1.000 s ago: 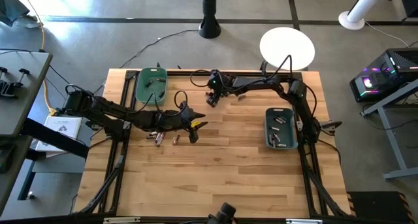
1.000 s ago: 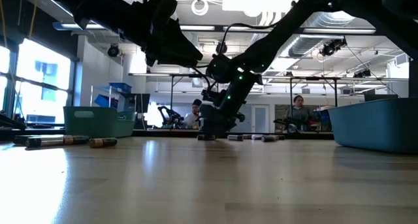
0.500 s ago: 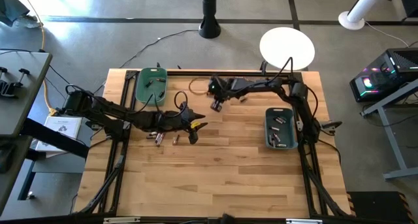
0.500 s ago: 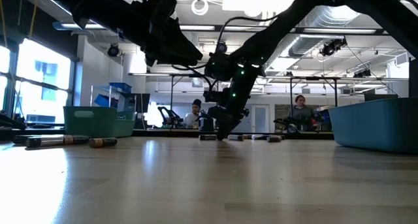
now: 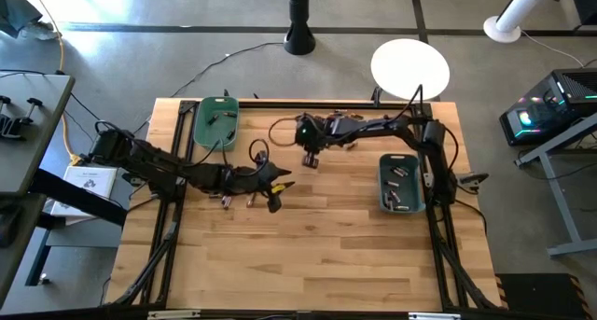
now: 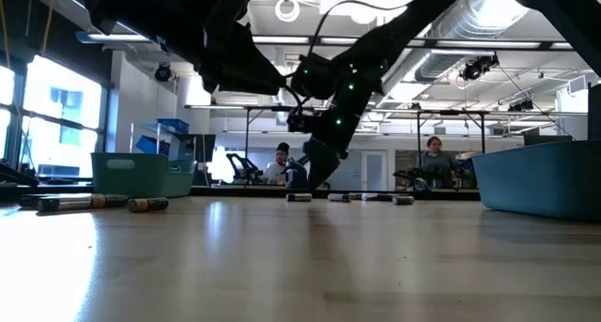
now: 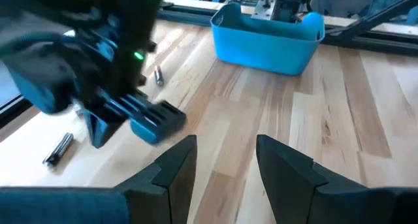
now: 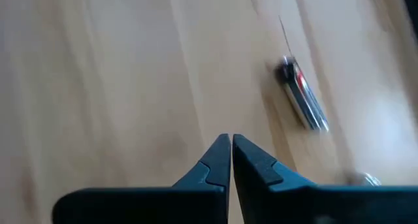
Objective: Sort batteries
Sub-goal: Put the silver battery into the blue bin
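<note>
My right jaws (image 8: 231,149) are pressed together with nothing between them, hanging over bare wood near the back middle of the worktop (image 5: 317,255). A silvery battery with a red band (image 8: 304,101) lies on the wood just ahead of them, apart from the tips. More loose batteries (image 5: 343,141) sit along the back edge beside my right arm.

My left jaws (image 7: 225,162) stand partly open and hold nothing, poised above the wood left of centre. A small cluster of batteries (image 5: 224,197) lies close by them on the worktop, some copper-brown and dark.

The green bin (image 5: 215,120) sits at the back left with a few cells inside. The blue-grey bin (image 5: 400,182) sits at the right with several cells in it.

In the room beyond, two people (image 6: 435,162) sit at a far bench.
</note>
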Motion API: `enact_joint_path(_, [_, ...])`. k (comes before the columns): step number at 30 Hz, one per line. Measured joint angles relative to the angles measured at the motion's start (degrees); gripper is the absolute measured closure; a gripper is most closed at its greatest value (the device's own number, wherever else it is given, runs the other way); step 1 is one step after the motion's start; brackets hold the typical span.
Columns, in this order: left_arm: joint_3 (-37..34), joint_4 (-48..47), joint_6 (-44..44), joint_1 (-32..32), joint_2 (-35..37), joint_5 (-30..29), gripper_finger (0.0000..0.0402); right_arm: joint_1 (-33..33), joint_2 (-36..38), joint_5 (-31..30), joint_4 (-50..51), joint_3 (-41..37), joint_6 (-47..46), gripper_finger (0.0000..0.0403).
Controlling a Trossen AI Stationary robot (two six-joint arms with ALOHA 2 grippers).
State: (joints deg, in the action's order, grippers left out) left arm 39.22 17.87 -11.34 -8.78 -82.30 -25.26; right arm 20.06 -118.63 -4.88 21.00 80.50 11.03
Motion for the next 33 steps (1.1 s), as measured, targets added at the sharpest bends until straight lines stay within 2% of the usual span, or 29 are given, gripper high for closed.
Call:
enact_joint_path(5, [0.0, -3.2, -0.6, -2.0, 0.0, -3.9, 0.0248, 4.6, 0.0, 17.8, -7.2, -1.9, 0.6, 0.0358])
enact_joint_path(7, [0.0, -3.8, -0.6, -2.4, 0.0, -4.9, 0.0248, 6.2, 0.0, 21.4, -9.1, -2.5, 1.0, 0.0344])
enact_joint_path(11, [0.0, -3.7, -0.5, -2.7, 0.0, -5.5, 0.0248, 8.2, 0.0, 21.5, -11.4, -2.7, 2.4, 0.0326])
enact_joint_path(17, [0.0, -3.6, -0.5, -2.4, 0.0, -5.6, 0.0248, 8.9, 0.0, 21.1, -12.0, -2.7, 4.3, 0.0322])
enact_joint_path(21, [0.0, -3.5, -0.5, -2.1, 0.0, -5.6, 0.0248, 8.9, 0.0, 20.3, -11.1, -2.7, 9.5, 0.0314])
enact_joint_path(25, [0.0, -3.5, -0.5, -2.0, 0.0, -5.6, 0.0248, 8.9, -0.4, 19.8, -10.8, -2.6, 12.0, 0.0268])
enact_joint_path(29, [0.0, -3.4, -0.5, -1.7, 0.0, -5.5, 0.0248, 9.3, -2.0, 14.5, -11.8, -2.6, 14.1, 0.0211])
enact_joint_path(33, [0.0, -3.3, -0.5, -1.7, 0.0, -5.5, 0.0248, 10.0, -2.1, 15.0, -12.5, -2.6, 15.0, 0.0192])
